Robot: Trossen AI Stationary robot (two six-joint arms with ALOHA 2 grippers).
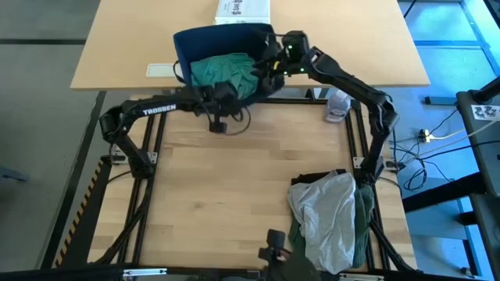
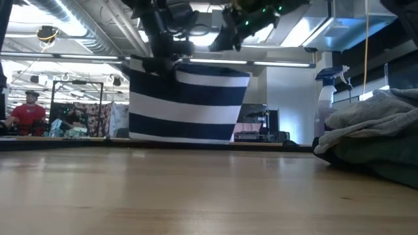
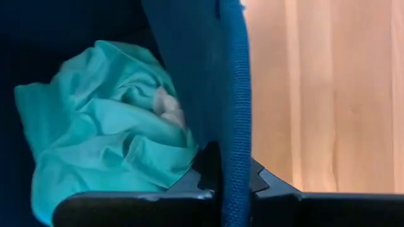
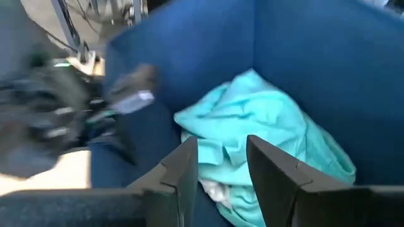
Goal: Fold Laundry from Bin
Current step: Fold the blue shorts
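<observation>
At the near right corner of the table (image 1: 219, 187) lies a pile of laundry (image 1: 332, 218): a light grey garment (image 1: 326, 212) draped over dark green and black pieces; in the low view it bulks at the right edge. Well apart from it, across the bare wood toward the far side, stands the bin (image 1: 199, 43), dark navy with white stripes showing in the low view. A crumpled teal-green garment (image 1: 223, 72) sits inside it. The left gripper (image 3: 233, 180) is at the bin's near wall, its fingers pressed together on the fabric rim, one finger inside and one outside. The right gripper (image 4: 221, 167) hangs over the bin's right side, above the teal-green garment, fingers spread apart with nothing between them; that view is smeared, so whether the fingertips touch the cloth is hard to say. Just beyond the bin lies a white printed box (image 1: 242, 9).
</observation>
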